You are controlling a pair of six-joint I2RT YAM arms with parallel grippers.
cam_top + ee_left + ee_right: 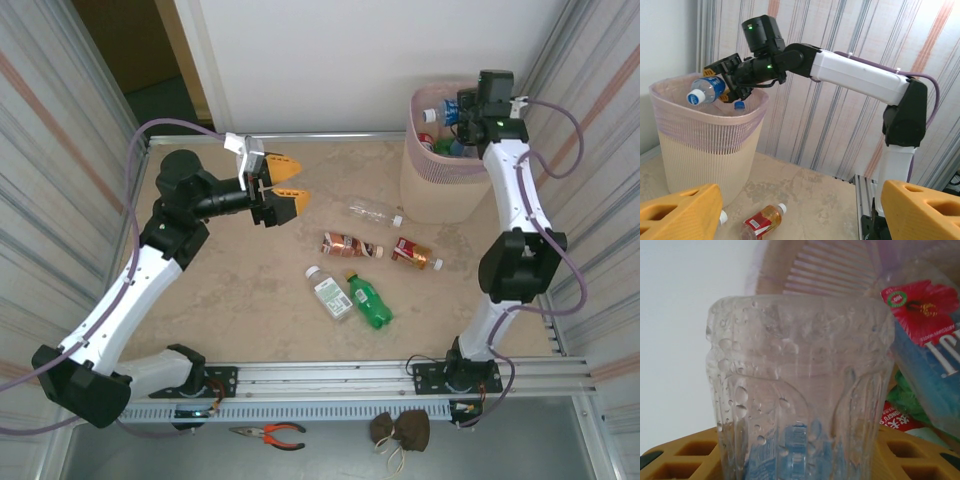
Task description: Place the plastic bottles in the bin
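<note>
Beige marbled tabletop (250, 290), striped curtain walls on both sides, white wall behind. From the top view you get the layout: pale pink bin (445, 185) in the far right corner, five plastic bottles lying loose mid-table. These are a clear bottle (375, 211), brown-labelled bottle (350, 245), red-labelled bottle (415, 253), white-labelled bottle (330, 293) and green bottle (368, 300), the last two just beside each other. Your right gripper (452, 112) hangs over the bin's mouth, clenched on a blue-labelled bottle (438, 114). The left wrist view gives you what the top doesn't: that bottle lies roughly sideways in the jaws, pale cap outward. The bin shows a fine lattice upper band, a solid cream-looking lower body and a thin purplish liner (670, 90) over the rim. The right wrist view gives you the held bottle's ribbed clear base up close, beaded with droplets, with orange honeycombed finger pads (680, 460) under it. Behind, inside the bin, sit a flower-labelled bottle (922, 315) and some green plastic. Your left gripper (292, 183) hovers over the table's far left part, orange fingers spread wide, nothing between them.
</note>
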